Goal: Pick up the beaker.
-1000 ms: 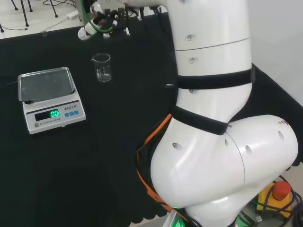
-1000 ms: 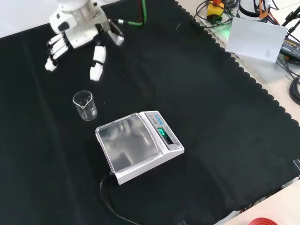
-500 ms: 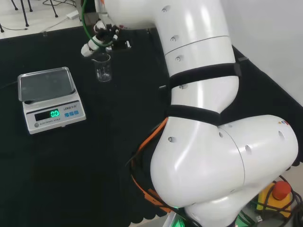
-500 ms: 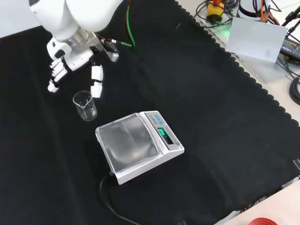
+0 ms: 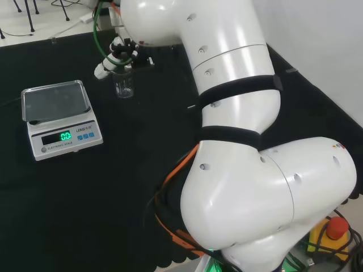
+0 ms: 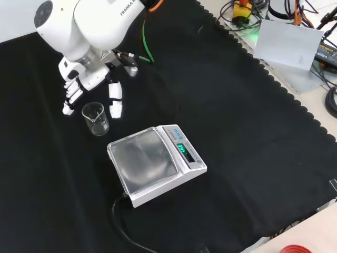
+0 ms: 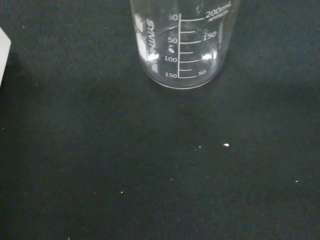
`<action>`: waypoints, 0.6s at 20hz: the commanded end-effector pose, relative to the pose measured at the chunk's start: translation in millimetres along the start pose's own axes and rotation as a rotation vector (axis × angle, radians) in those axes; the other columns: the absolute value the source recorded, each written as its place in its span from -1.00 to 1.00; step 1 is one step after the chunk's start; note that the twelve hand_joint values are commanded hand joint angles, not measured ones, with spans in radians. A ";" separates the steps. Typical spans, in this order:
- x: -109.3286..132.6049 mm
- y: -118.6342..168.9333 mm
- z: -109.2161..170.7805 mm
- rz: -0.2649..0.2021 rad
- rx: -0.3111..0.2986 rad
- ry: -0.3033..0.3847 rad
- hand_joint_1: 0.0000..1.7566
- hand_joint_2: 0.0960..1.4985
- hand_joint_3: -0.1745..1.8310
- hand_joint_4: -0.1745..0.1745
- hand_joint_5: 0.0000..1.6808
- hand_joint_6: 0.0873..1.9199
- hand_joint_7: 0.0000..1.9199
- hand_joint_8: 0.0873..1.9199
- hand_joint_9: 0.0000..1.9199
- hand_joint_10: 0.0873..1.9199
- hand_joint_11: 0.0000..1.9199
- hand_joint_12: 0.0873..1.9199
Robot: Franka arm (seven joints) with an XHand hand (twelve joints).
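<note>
The beaker (image 6: 95, 118) stands upright and empty on the cloth (image 6: 221, 95), just beside the scale (image 6: 155, 163). I have the hand (image 6: 89, 79) spread around it, fingers (image 6: 70, 97) one side, thumb (image 6: 115, 104) the other, nothing closed yet. I judge this the pre-grasp; next I need to curl in, then lift.
</note>
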State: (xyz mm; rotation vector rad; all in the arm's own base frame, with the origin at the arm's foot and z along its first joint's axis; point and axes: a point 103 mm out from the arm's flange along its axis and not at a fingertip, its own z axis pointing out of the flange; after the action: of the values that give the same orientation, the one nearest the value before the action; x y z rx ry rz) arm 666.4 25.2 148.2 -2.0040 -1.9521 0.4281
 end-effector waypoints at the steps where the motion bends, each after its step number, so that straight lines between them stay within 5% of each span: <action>1: 14.2 14.2 17.2 -0.006 0.039 -0.034 -0.53 -0.25 -0.77 0.32 -0.96 -1.00 -0.99 -0.40 -0.87 -0.15 -1.00 0.40; 12: -5.6 32.1 47.4 0.048 0.104 -0.036 -0.48 -0.22 -0.78 0.42 -1.00 -1.00 -1.00 -0.52 -0.90 -0.14 -1.00 0.37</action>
State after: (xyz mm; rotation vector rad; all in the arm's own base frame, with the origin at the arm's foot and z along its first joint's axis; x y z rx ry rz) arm 686.1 31.4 119.7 -1.9964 -1.9377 0.4898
